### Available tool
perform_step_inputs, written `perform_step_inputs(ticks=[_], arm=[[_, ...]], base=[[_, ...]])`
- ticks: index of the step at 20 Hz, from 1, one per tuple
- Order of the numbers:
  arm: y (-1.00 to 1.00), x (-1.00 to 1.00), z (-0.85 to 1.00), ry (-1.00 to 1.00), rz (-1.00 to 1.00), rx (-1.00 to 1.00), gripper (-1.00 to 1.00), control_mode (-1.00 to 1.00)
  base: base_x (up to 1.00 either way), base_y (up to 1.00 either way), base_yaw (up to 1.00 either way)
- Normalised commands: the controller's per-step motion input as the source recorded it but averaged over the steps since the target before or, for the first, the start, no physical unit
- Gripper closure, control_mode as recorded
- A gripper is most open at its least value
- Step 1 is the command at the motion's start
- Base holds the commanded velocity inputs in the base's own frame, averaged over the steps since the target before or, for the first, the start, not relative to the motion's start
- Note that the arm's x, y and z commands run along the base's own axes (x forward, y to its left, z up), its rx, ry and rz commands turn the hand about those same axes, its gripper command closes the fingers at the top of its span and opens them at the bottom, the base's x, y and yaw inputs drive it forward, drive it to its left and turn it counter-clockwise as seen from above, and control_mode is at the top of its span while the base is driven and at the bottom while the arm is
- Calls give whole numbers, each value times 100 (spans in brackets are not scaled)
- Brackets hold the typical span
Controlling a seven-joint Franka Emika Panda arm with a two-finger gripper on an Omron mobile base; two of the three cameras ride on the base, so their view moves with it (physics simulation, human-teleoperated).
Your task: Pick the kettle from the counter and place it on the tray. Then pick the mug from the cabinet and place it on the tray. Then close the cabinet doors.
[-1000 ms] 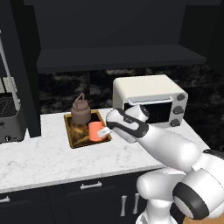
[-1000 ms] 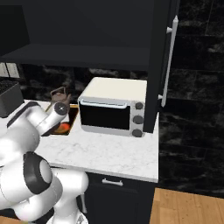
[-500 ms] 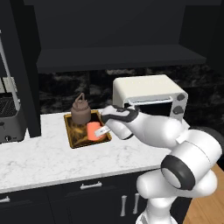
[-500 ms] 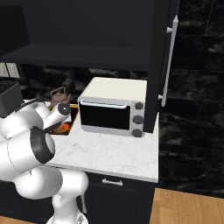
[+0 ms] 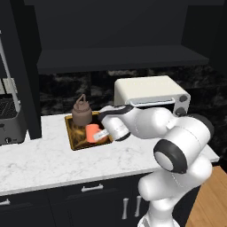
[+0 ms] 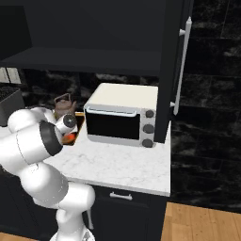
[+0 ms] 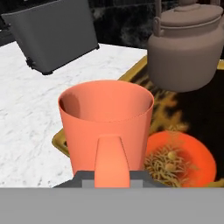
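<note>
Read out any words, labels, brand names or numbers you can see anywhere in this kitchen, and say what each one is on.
None can be read.
The oven has three plain knobs with no markings visible.
The mug and kettle carry no lettering.
The tray shows a swirled picture, no words.
The grey appliance at the left is unmarked as far as can be seen.

A cream toaster oven (image 5: 153,94) with a dark glass door and three knobs stood against the black backsplash (image 6: 207,84). At the far left sat a grey toaster (image 5: 9,119).
</note>
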Motion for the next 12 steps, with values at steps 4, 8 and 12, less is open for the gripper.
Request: perform_step_inputs(ticks=[4,8,12], arm=[[5,13,-13,-1,0,0,100,-100],[8,18,-16,0,0,0,100,-100],[4,25,-15,0,0,0,100,-100]], base=[[0,0,0],[0,0,0],[0,0,0]])
